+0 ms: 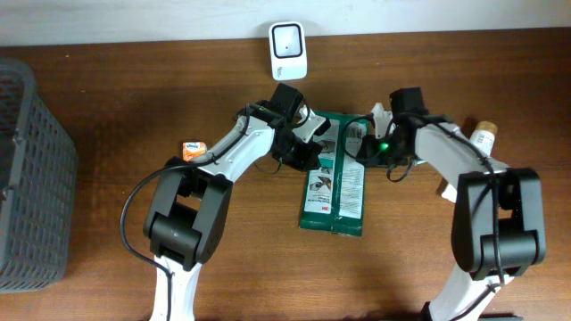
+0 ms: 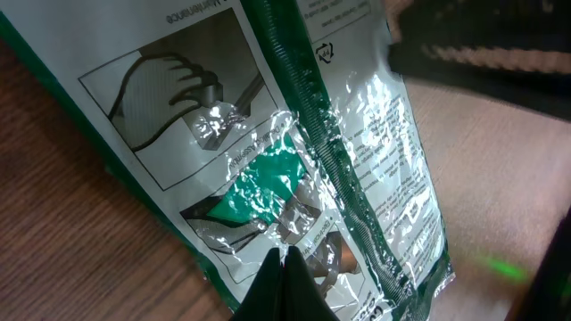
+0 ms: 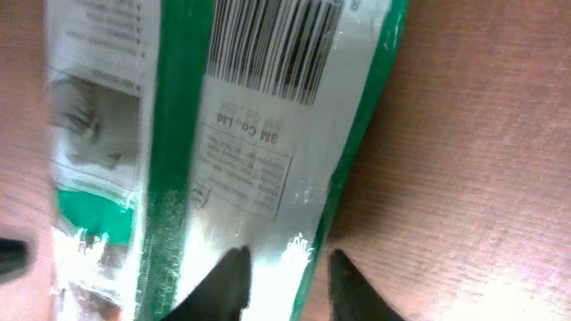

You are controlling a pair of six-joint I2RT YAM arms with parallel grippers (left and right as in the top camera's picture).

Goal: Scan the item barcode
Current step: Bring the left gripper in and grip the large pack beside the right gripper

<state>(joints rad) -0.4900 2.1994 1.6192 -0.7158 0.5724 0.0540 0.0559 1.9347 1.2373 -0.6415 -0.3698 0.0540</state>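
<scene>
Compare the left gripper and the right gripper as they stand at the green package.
The left gripper has its fingers pressed together; the right gripper has its fingers apart, with the edge of the green package showing between them. The left gripper sits over the crinkled film by the printed pictures; the right gripper sits near the barcode. Both are down at the same package.

1. Brown wood-grain table (image 1: 107, 98): all listed items are borne on it.
2. Dark grey plastic mesh basket (image 1: 27, 178): set at the table's left edge and cut off by the frame; its contents cannot be made out.
3. Small orange-and-white packet (image 1: 193, 150): laid left of centre, well apart from the basket.
4. Pale bottle with tan cap (image 1: 483, 134): found at the right, partly hidden.
</scene>
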